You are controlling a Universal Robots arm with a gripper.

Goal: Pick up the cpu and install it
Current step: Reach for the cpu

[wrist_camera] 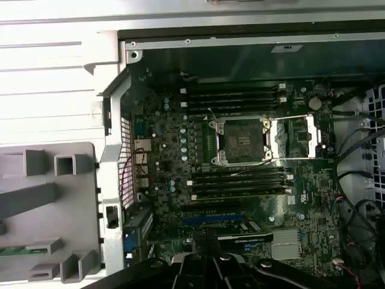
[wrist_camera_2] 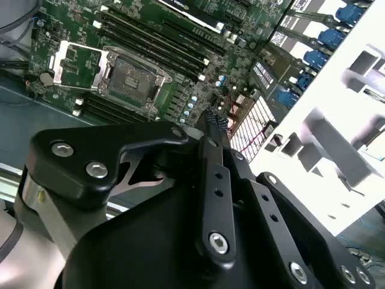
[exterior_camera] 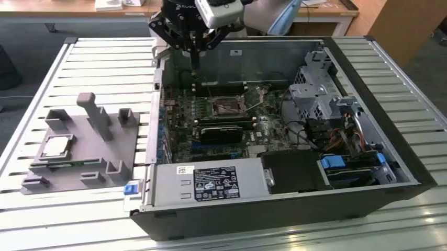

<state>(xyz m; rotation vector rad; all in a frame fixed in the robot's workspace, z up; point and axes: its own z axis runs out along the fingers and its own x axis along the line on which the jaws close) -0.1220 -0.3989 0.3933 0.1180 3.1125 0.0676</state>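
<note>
1. Silver-grey cpu (exterior_camera: 57,146) lies in the grey fixture (exterior_camera: 119,149) on the slatted counter (exterior_camera: 104,57), at the exterior view's left, well apart from my jaws.
2. Jaws: pressed together, holding nothing, hovering over the open computer case (exterior_camera: 265,57).
3. Socket (wrist_camera: 240,141): cover swung open, seat empty in the first wrist view.
4. I judge that both pick-up and installation are left to do.

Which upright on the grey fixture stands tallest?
The central post, beside the cpu in the exterior view; the other uprights are short stubs.
</note>
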